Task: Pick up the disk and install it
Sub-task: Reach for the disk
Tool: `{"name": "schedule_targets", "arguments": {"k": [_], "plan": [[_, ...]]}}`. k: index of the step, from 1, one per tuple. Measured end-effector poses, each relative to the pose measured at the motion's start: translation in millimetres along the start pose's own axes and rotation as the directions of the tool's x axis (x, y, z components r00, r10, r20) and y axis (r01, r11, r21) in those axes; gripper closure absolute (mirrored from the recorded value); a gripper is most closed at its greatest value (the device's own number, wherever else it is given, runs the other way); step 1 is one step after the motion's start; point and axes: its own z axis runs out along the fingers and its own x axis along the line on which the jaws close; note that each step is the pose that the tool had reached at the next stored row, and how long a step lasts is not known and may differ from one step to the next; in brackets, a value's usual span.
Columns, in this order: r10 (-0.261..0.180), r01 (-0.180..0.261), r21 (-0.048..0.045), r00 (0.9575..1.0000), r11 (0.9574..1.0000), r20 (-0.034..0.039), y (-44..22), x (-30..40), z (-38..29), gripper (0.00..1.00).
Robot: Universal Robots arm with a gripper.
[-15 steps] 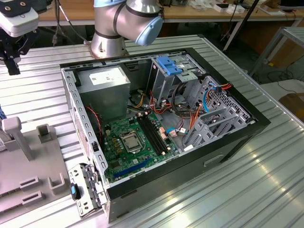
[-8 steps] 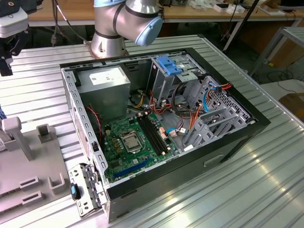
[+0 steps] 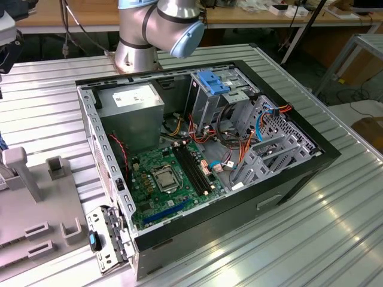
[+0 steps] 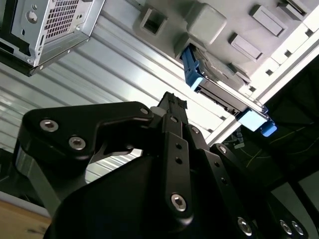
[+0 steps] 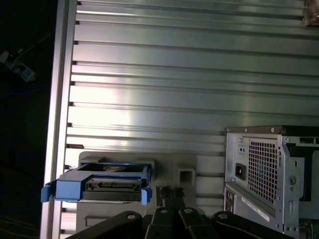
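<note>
We log: computer case (image 3: 203,161) on table (image 3: 335,239); in the exterior view, fixture plate (image 3: 30,209) at its nine o'clock, arm base (image 3: 134,54) at eleven; disk (image 5: 102,183) on fixture plate.

Blue, silver and black all over this one!
A bright blue carrier frames the grey disk (image 5: 99,186). The table (image 3: 335,227) gleams silver in ribbed stripes, and the gripper (image 4: 172,102) is matte black. The black-shelled computer case (image 3: 287,185) flashes a green motherboard (image 3: 161,185), a blue bracket (image 3: 212,82) and orange-red cables (image 3: 242,149).
</note>
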Motion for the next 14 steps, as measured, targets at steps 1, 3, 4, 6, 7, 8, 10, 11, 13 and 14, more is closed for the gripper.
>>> {"name": "schedule_targets", "arguments": {"k": [1,3,4,6,7,8,10,11,13,14], "plan": [[0.0,0.0,0.0,1.0,1.0,0.0001,-1.2,1.9,0.0,0.89],[0.0,0.0,-0.0001,1.0,1.0,0.0002,-3.8,6.7,0.3,0.89],[0.0,0.0,-0.0001,1.0,1.0,0.0003,-5.0,9.6,0.4,0.89],[0.0,0.0,0.0,1.0,1.0,0.0004,-6.5,14.7,0.4,0.89],[0.0,0.0,-0.0002,1.0,1.0,0.0006,-7.1,18.2,0.5,0.89],[0.0,0.0,-0.0003,1.0,1.0,0.0006,-7.1,20.1,0.5,0.89],[0.0,0.0,-0.0003,1.0,1.0,0.0006,-6.9,24.0,0.5,0.89],[0.0,0.0,-0.0004,1.0,1.0,0.0007,-6.8,25.8,0.5,0.89],[0.0,0.0,-0.0003,1.0,1.0,0.0006,-6.6,29.7,0.4,0.89],[0.0,0.0,-0.0003,1.0,1.0,0.0006,-6.5,31.5,0.4,0.89]]}}
